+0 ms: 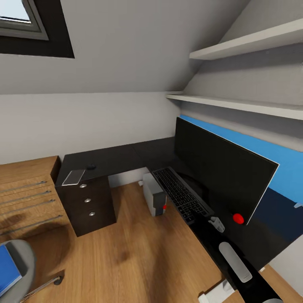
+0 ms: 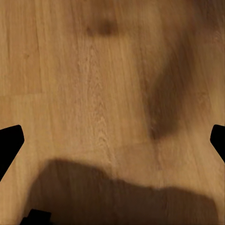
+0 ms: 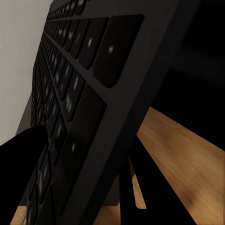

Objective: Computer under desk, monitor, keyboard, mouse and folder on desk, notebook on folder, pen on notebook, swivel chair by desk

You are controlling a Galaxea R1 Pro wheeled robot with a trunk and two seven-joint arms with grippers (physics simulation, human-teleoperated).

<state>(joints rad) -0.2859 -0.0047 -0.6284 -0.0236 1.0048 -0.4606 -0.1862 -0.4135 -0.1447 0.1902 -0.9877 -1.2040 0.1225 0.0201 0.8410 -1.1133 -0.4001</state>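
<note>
The right gripper [image 1: 216, 223] pinches the keyboard [image 1: 182, 195] by its end, so it could pivot into the monitor [image 1: 221, 173]

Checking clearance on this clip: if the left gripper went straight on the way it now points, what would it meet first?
Most likely the wooden floor. The left wrist view looks along the open fingers at bare planks with shadows on them, nothing between. How far off the floor lies is unclear.
</note>
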